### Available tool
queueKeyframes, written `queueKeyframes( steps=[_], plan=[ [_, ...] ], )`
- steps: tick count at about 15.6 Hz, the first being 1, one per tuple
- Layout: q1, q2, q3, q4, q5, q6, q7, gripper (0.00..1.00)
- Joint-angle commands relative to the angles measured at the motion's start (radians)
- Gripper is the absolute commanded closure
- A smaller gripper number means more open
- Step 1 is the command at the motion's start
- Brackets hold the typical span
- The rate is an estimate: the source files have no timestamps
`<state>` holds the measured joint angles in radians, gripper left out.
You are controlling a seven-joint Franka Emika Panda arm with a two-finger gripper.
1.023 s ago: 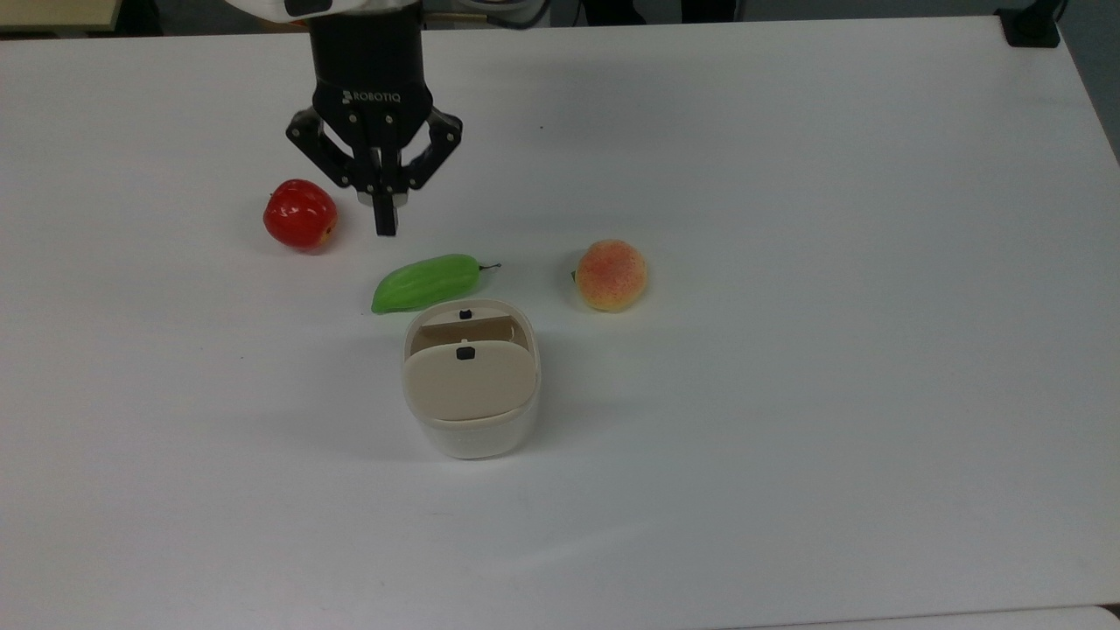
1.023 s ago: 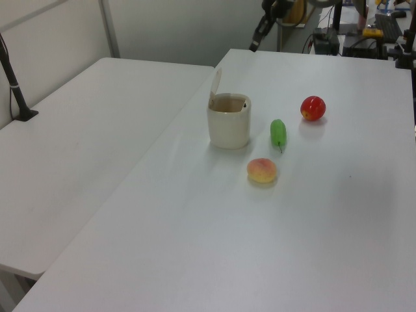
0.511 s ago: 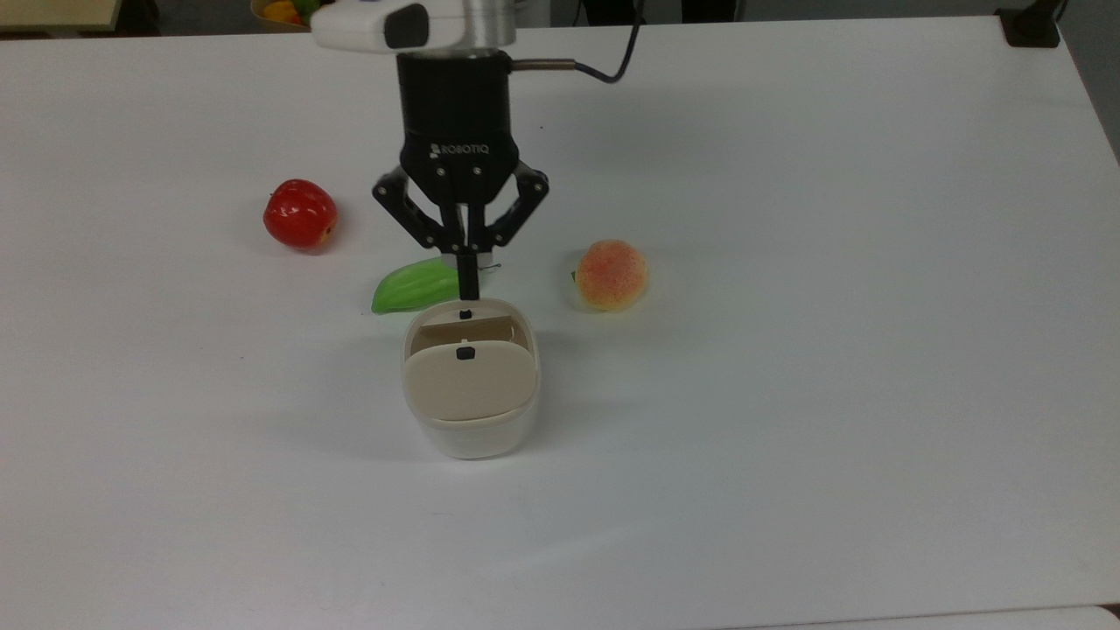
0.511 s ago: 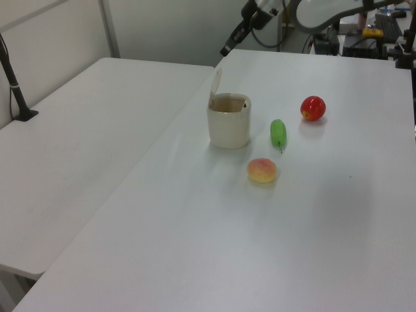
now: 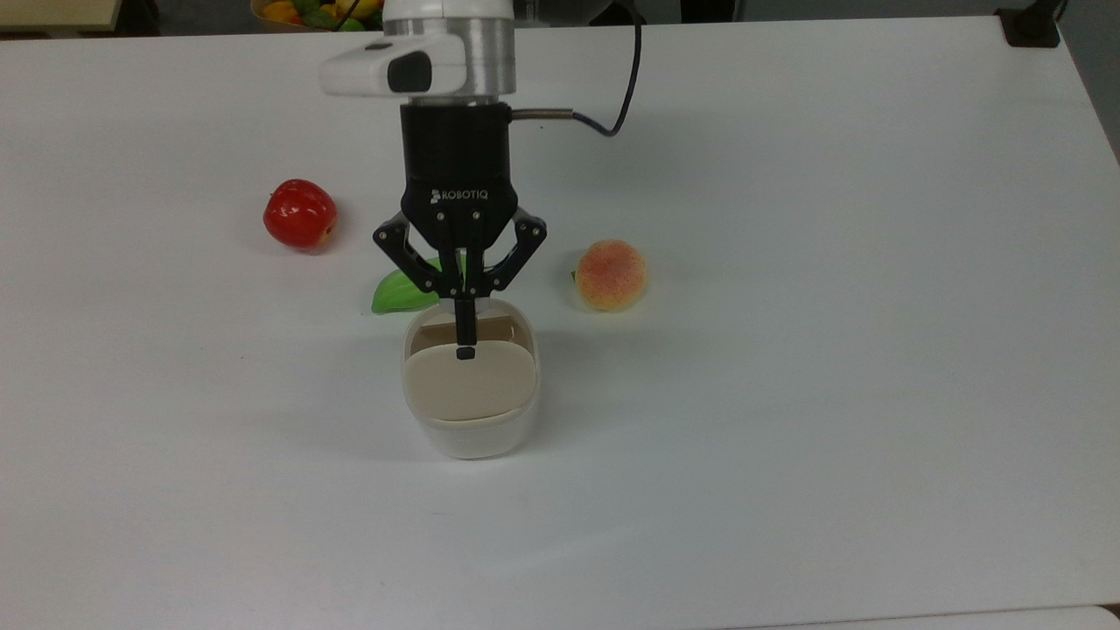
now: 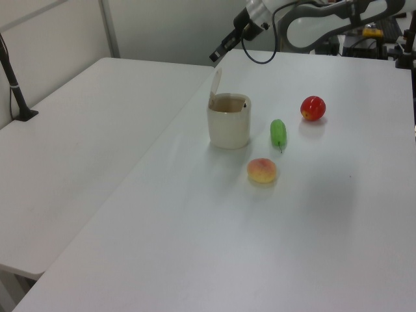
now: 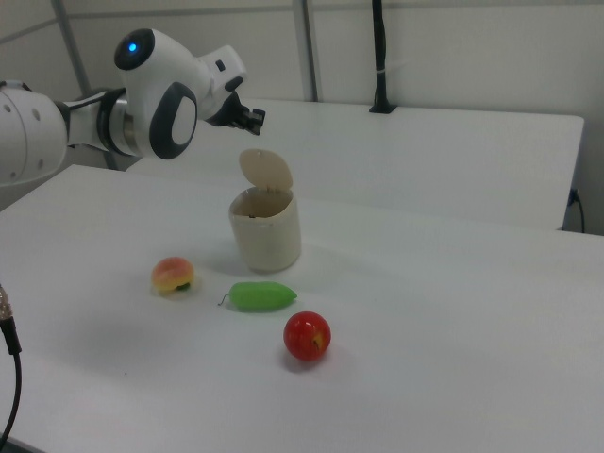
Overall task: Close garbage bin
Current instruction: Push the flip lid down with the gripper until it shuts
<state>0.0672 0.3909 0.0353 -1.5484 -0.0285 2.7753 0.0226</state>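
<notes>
Hovering above the open garbage bin [image 5: 471,411], the hand [image 5: 465,332] has fingers pressed together

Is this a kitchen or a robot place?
Probably a robot lab: a robot arm with a black claw hovers over a garbage bin and toy-like fruit on a plain white table.

Bright, even overhead light is flooding all three views, washing the white table [image 5: 787,262] close to glare. Shadows are staying faint and soft: a pale grey patch is spreading beside the bin [image 5: 470,385] in the top view, and small smudges are lying under the fruits. Fine grain is softening edges, most in the left and right views.
</notes>
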Motion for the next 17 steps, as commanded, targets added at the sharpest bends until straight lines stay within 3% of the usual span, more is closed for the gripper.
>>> queueKeyframes(
  steps=[1,8,17],
  plan=[
    [-0.001,0.037,-0.012,-0.001,-0.005,0.075,0.005,1.0],
    [-0.003,0.042,-0.014,-0.009,-0.011,0.053,-0.006,1.0],
    [-0.004,0.034,-0.014,-0.012,-0.039,-0.176,-0.006,1.0]
  ],
)
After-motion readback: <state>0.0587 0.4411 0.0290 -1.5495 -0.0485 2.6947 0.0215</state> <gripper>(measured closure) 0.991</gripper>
